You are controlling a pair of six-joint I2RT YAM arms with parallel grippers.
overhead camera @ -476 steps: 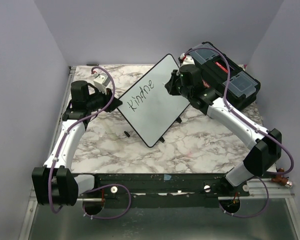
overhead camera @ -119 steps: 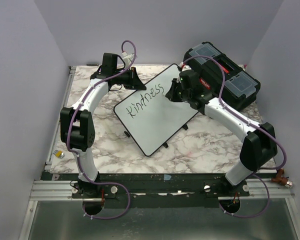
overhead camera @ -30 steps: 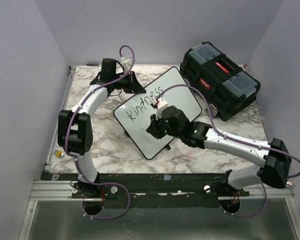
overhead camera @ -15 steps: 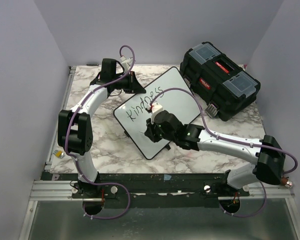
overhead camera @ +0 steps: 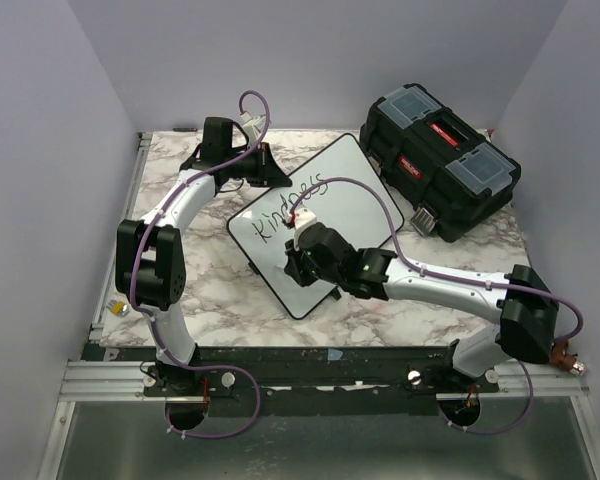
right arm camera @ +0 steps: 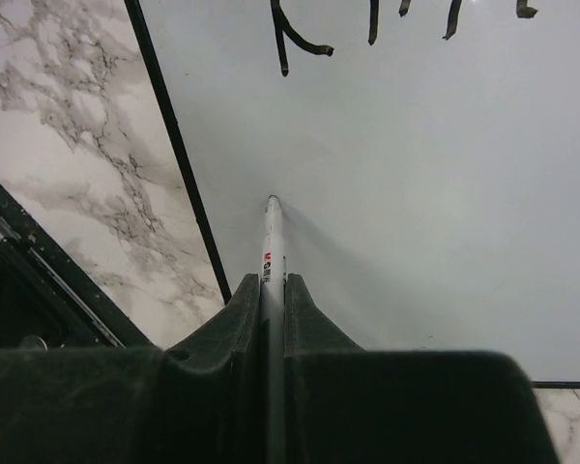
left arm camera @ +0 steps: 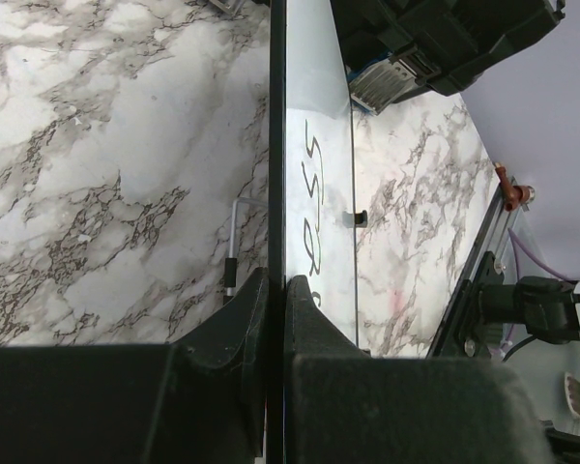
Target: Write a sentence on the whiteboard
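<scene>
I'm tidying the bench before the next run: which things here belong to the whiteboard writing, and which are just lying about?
In use: whiteboard; black lettering on it; marker held in the right gripper; left gripper clamping the board's edge.

Lying about: black toolbox; small object near the table's left edge.

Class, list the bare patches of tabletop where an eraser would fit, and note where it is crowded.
Bare table: between the left arm and the near edge of the whiteboard; also between the right arm and the toolbox. Crowded: the middle, where the left gripper clamps the whiteboard and the right gripper holds a marker over it.
</scene>
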